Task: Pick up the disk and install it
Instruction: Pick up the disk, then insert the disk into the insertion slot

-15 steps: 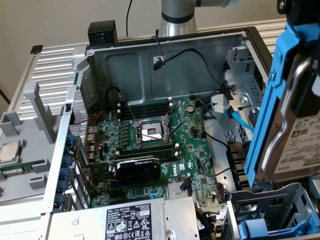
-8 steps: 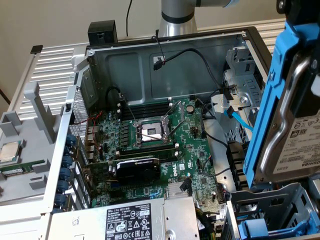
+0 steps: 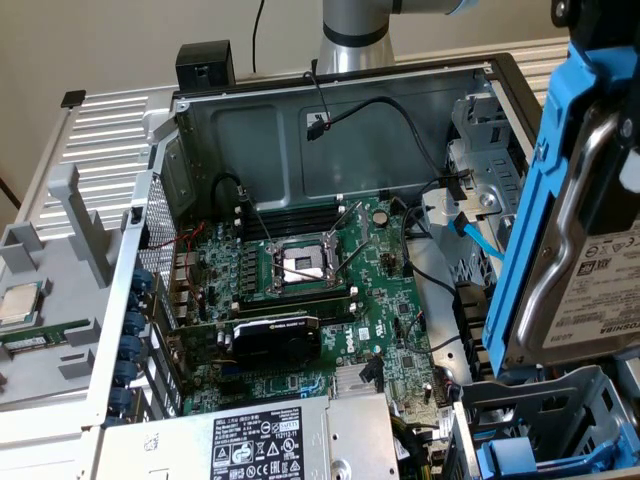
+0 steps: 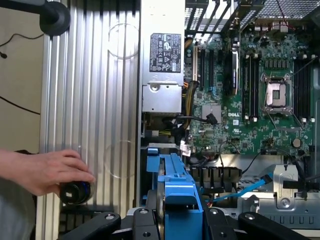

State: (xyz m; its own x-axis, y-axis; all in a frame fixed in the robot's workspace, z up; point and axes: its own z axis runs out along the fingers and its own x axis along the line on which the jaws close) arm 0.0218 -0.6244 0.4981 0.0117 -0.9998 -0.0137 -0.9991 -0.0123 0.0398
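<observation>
An open computer case (image 3: 330,110) lies on its side with the motherboard (image 3: 300,290) exposed. The bare CPU socket (image 3: 303,265) sits in the middle, a black graphics card (image 3: 275,335) nearer, and the grey power supply (image 3: 290,440) with its black-and-white label nearest of all. Black cables (image 3: 400,110) loop across the far wall of the case. A thin blue cable (image 3: 475,235) trails toward the exterior view's right, close to the grey drive cage (image 3: 540,400). Outside the case, on the exterior view's left, a small square CPU chip (image 3: 20,300) rests on a grey stand. In the wrist view a person's hand (image 4: 45,170) rests on a black knob (image 4: 75,192) beside the ribbed metal surface (image 4: 90,100). The gripper (image 4: 177,222) has its jaws about half apart, closed on the blue carrier frame of the disk (image 3: 600,270). The disk is held edge-up and tilted in the air, on the exterior view's right, over the drive cage. Its label is cut off by the picture's edge. The gripper's fingertips are hidden behind the carrier, and whether the disk's lower edge touches the cage cannot be told.
</observation>
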